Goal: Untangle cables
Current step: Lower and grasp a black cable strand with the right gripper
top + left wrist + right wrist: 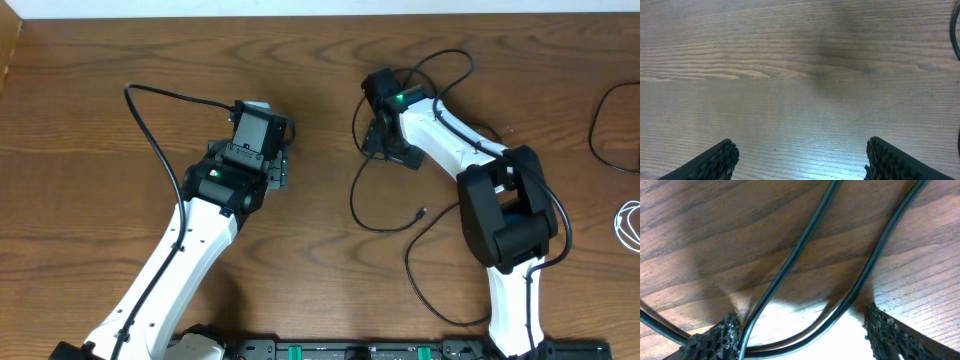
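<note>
Our right pincer (800, 332), spread, straddles two strands of the thin black cable (805, 245) looped on the brown wooden bench (920, 290), so closing now we may pinch both and tighten the loop; our left pincer (800, 160) hangs spread.

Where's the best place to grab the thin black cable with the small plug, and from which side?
Probably from straight above, where the thin black cable lies flat on the wooden table inside the open right gripper; two strands run close there, so centre on one.
</note>
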Action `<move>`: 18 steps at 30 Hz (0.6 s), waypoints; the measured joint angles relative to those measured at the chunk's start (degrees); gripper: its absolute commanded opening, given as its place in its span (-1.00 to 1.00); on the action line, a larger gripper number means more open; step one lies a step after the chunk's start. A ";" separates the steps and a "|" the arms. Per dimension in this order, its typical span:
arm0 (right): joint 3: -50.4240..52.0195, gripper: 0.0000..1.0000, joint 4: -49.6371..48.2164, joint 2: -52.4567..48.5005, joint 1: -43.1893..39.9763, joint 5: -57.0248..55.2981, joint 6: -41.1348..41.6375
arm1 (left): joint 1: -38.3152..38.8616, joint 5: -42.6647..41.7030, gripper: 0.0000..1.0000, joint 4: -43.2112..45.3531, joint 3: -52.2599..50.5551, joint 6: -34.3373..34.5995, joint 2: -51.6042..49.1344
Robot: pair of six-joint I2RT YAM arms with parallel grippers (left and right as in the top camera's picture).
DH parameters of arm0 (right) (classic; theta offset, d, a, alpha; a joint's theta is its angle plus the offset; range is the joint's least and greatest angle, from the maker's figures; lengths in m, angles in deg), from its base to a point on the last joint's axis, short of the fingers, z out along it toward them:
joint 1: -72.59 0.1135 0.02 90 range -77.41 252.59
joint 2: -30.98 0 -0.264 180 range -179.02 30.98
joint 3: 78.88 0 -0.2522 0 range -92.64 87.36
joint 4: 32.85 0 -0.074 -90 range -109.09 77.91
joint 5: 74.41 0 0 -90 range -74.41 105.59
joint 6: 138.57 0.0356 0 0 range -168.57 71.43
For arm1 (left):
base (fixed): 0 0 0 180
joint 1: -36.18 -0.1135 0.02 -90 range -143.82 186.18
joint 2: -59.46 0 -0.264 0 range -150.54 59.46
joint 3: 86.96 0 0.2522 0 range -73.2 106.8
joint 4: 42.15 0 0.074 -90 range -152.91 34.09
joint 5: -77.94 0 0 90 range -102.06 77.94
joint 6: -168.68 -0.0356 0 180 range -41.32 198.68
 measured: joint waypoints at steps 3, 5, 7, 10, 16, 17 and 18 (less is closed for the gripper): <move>0.00 0.29 -0.04 0.00 0.02 -0.04 0.17 | 0.00 0.00 0.65 0.00 0.00 0.00 0.00; 0.00 0.25 -0.11 0.00 0.02 -0.04 0.46 | 0.00 0.00 0.65 -0.02 0.00 0.00 0.00; 0.00 0.22 -0.15 -0.02 0.02 -0.13 0.46 | 0.00 0.00 0.65 -0.02 0.00 0.00 0.00; 0.00 -0.01 -0.17 -0.02 0.02 -0.15 0.66 | 0.00 0.00 0.65 -0.02 0.00 0.00 0.00; 0.02 -0.24 -0.48 -0.02 0.02 -0.17 0.66 | 0.00 0.00 0.66 0.00 0.00 0.00 0.00; 0.02 -0.31 -0.50 -0.02 0.02 -0.17 0.66 | 0.00 0.00 0.66 0.00 0.00 0.00 0.00; 0.02 -0.43 -0.52 -0.02 0.02 -0.17 0.50 | 0.00 0.00 0.66 0.00 0.00 0.00 0.00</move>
